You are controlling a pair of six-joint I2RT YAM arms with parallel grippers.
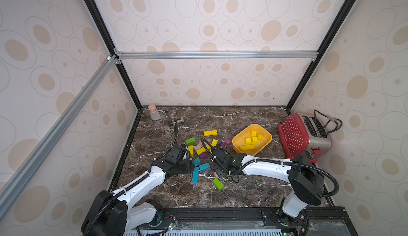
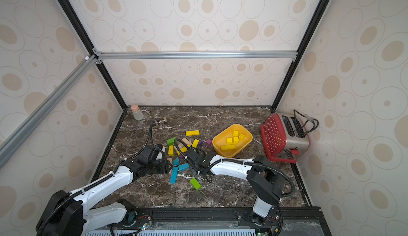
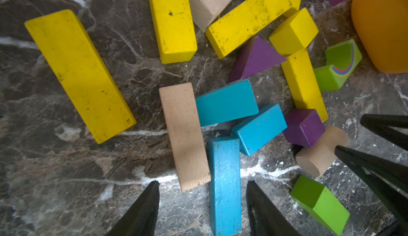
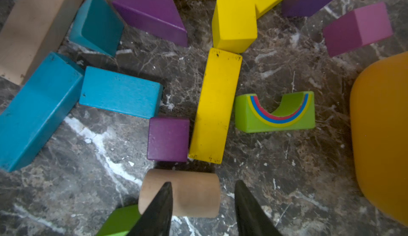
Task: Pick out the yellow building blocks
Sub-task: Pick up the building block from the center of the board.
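Observation:
Several yellow building blocks lie in the orange-yellow bowl. One yellow bar lies alone behind the pile, and others sit mixed into it. The left wrist view shows a long yellow bar and a yellow cube. My left gripper hangs open over a blue bar, holding nothing. My right gripper is open above a plain wooden cylinder. Just beyond it lie a yellow bar and a yellow cube.
Blue, purple, lime-green and plain wood blocks are scattered between the two grippers; a green block lies nearest the front. A red toaster stands at the right wall. A corked bottle and a small dumbbell sit at the back left.

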